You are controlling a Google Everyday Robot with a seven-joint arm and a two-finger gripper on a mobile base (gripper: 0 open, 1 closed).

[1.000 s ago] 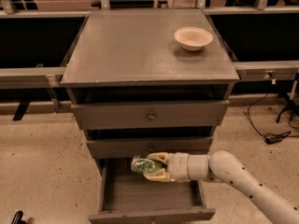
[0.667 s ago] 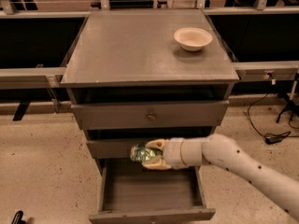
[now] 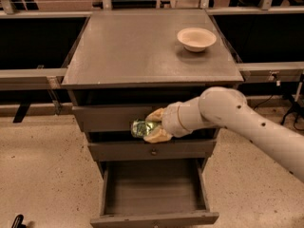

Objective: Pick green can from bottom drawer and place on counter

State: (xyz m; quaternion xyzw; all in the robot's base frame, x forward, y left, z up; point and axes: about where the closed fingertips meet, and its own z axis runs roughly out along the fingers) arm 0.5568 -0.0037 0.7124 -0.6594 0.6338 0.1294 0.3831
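Observation:
My gripper [image 3: 151, 126] is shut on the green can [image 3: 141, 128], which lies sideways between the tan fingers [image 3: 156, 135]. I hold it in front of the upper drawers of the cabinet, above the open bottom drawer [image 3: 154, 194] and below the counter [image 3: 142, 46]. The bottom drawer is pulled out and its grey inside shows nothing in it. My white arm [image 3: 237, 122] reaches in from the right.
A cream bowl [image 3: 196, 38] stands at the back right of the counter. The middle drawer [image 3: 152, 151] with its small knob is closed. Dark shelving and metal rails flank the cabinet on both sides. Speckled floor lies in front.
My gripper has risen with the green can, from just above the bottom drawer to the level of the top drawer front. The arm has lifted with it.

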